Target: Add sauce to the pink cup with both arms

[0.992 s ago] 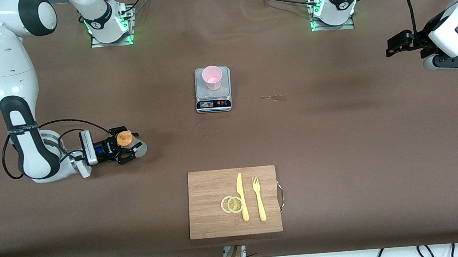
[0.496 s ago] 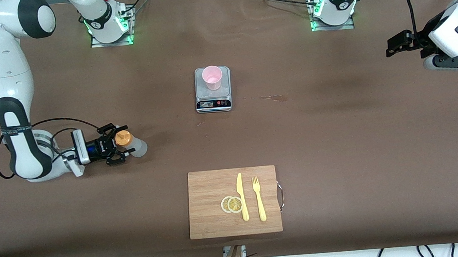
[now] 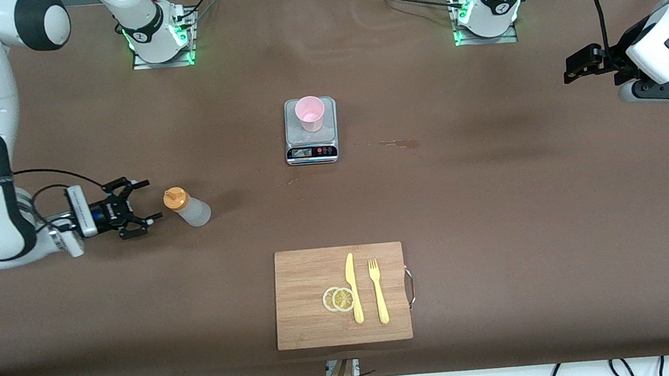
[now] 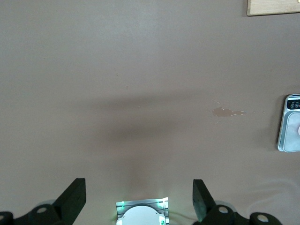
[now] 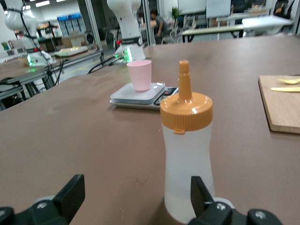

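1. We see the right gripper [image 3: 139, 208] low over the table toward the right arm's end, its jaws spread wide and holding nothing.
2. Just beside it, apart from the fingers [image 5: 70, 197], stands the sauce bottle [image 3: 188, 207], upright on the table [image 3: 495, 197], translucent whitish with an orange nozzle cap [image 5: 186, 105].
3. In the right wrist view we look straight at the bottle between the open fingertips, with nothing touching it.
4. Farther from the front camera than the bottle, near the table's middle, the pink cup [image 3: 309, 113] stands upright on the silver scale [image 3: 313, 147].
5. Nearer to the front camera than the scale lies a wooden cutting board [image 3: 311, 325] carrying two lemon slices [image 3: 339, 299], a yellow knife [image 3: 353, 289] and a yellow fork [image 3: 378, 291].
6. A small stain [image 3: 394, 143] marks the table beside the scale.
7. We find the left gripper [image 3: 572, 70] waiting in the air over the left arm's end of the table, jaws wide apart and empty.
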### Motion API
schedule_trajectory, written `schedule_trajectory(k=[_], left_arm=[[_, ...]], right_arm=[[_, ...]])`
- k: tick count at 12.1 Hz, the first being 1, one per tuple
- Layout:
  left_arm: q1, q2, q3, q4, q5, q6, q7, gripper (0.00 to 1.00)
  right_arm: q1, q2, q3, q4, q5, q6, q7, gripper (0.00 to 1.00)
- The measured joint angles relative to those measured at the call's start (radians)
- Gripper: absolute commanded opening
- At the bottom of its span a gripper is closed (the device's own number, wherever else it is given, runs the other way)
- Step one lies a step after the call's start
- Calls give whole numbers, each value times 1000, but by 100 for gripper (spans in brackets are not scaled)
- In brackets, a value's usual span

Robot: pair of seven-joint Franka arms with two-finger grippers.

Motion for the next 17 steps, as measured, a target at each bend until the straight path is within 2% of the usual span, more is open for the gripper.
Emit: schedule_trajectory(k=[4,7,10,13,17], left_arm=[[0,0,0,7,0,0,0,100],[0,1,0,9,0,0,0,100],[0,1,0,10,0,0,0,100],[0,1,0,11,0,0,0,100],[0,1,0,11,0,0,0,100]], right_arm=[[4,-235,-9,-23,-223,76,296,100],[45,-499,-8,-163,-380,187,648,100],[107,-723,-7,-270,-527,223,1056,100],[173,-864,-3,-296,-652,223,1431,100],[280,-955,-1,-300,-775,203,1869,100]])
